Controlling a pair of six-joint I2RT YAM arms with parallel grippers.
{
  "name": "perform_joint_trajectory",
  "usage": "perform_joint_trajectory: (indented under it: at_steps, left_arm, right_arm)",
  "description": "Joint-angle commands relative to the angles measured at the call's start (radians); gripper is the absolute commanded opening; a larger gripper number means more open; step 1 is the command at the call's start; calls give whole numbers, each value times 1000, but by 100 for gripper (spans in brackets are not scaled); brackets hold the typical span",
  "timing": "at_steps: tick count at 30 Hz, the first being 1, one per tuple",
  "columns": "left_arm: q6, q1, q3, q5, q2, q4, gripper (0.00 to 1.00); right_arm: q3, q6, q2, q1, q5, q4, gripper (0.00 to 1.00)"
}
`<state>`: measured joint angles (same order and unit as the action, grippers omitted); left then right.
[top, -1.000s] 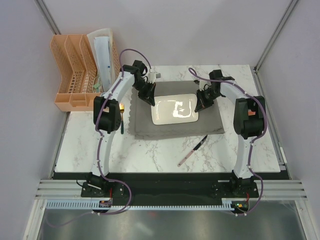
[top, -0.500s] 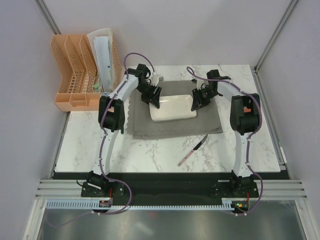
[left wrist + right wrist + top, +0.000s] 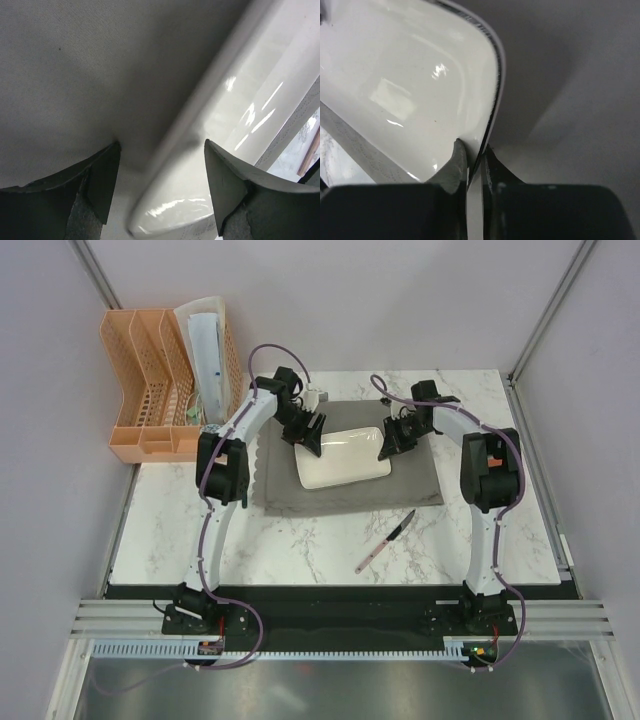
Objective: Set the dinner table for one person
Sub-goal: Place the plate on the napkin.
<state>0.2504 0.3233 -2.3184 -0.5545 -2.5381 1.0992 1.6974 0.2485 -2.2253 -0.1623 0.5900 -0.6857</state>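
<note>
A white rectangular plate lies on the grey scallop-edged placemat, which is on the marble dinner table. My left gripper is open at the plate's left end. In the left wrist view its fingers straddle the plate rim without touching it. My right gripper is shut on the plate's right rim. In the right wrist view its gripper pinches the dark-lined rim of the plate, and a shadow lies under that edge.
A knife with a pinkish handle lies on the marble in front of the placemat. An orange divided rack holding white items stands at the far left.
My left gripper has opened and let go of the plate's left rim. My right gripper opened briefly, then shut again on the right rim. The plate has shifted slightly left and back.
</note>
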Motion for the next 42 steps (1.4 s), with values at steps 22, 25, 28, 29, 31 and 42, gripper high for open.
perform_joint_trajectory:
  at_steps: [22, 25, 28, 29, 31, 42]
  left_arm:
    - [174, 28, 44, 359, 145, -84, 94]
    - [248, 28, 13, 528, 238, -93, 97]
    - [286, 14, 2, 607, 294, -96, 99]
    - [286, 10, 5, 608, 330, -94, 99]
    - [267, -1, 42, 582, 369, -79, 100]
    - [75, -3, 282, -13, 461, 91, 100]
  right_arm:
    - [-76, 72, 24, -26, -99, 6, 57]
    - [-77, 75, 29, -28, -94, 0, 61]
    - [-85, 77, 42, -28, -98, -2, 63]
    - [-90, 75, 49, -28, -98, -2, 63]
    - [-94, 74, 64, -28, -99, -2, 63]
    - [-117, 67, 142, -28, -127, -17, 64]
